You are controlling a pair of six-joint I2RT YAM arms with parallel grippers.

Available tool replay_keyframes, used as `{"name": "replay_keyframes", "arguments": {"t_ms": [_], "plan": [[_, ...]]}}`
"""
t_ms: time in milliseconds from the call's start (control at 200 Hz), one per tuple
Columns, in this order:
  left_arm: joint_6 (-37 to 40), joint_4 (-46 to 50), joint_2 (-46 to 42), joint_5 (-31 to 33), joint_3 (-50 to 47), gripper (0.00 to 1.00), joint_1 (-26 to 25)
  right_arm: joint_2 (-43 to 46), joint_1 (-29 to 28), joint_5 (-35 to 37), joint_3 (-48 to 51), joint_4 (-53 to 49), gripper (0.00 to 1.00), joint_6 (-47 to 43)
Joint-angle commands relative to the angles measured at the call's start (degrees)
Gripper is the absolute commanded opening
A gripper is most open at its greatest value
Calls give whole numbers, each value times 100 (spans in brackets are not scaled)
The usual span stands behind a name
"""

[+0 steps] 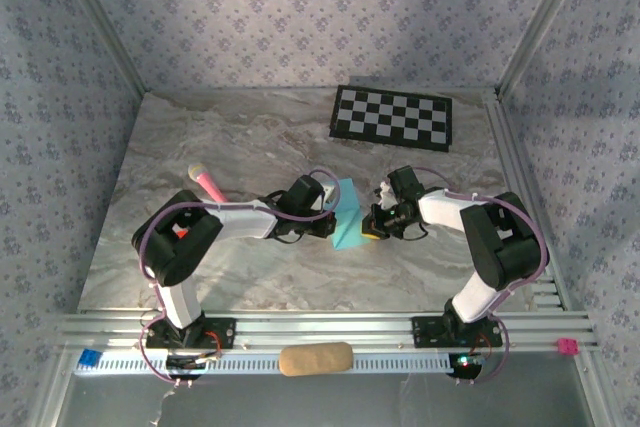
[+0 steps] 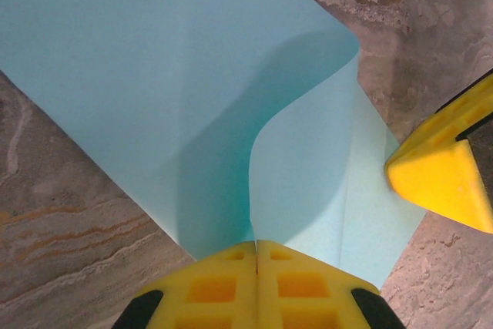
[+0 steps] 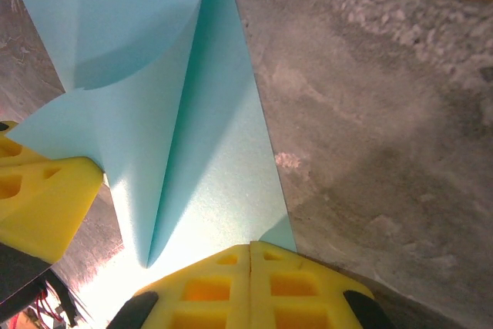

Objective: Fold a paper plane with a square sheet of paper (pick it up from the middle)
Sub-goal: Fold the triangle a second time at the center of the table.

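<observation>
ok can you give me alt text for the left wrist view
The left end effector, its yellow fingers pressed together at the bottom edge, pinches a creased light blue sheet of paper that curls up and away over a marbled grey table. A yellow fingertip of the right end effector comes in from the right, beside the paper.

The top camera sits high, above and behind both arm bases, and looks down and forward over the whole table [image 1: 250, 137]. It is far from the left gripper [image 1: 332, 215] and the right gripper [image 1: 376, 219]. Each wrist camera sits just behind its own yellow fingers [image 2: 323, 275] and looks along them, very near. All three views share the square sheet of paper [image 1: 348, 217] between the grippers. Each wrist view also catches a finger of the opposite gripper at its side.
</observation>
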State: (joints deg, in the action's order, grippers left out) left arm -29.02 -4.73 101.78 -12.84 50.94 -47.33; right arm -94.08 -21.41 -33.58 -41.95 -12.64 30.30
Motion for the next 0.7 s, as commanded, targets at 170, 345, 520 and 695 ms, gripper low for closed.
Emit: {"name": "replay_keyframes", "arguments": {"t_ms": [170, 345, 520, 695], "plan": [[-49, 36, 53, 78, 89, 2, 26, -259, -57, 398, -11, -373, 0, -71], [-42, 15, 78, 104, 106, 2, 28, -266, -64, 415, -17, -385, 0, -60], [-60, 5, 54, 217, 95, 2, 24, -259, -64, 450, -10, -403, 0, -62], [-93, -8, 26, 222, 53, 2, 30, -242, -56, 450, -9, -408, 0, -69]]}}
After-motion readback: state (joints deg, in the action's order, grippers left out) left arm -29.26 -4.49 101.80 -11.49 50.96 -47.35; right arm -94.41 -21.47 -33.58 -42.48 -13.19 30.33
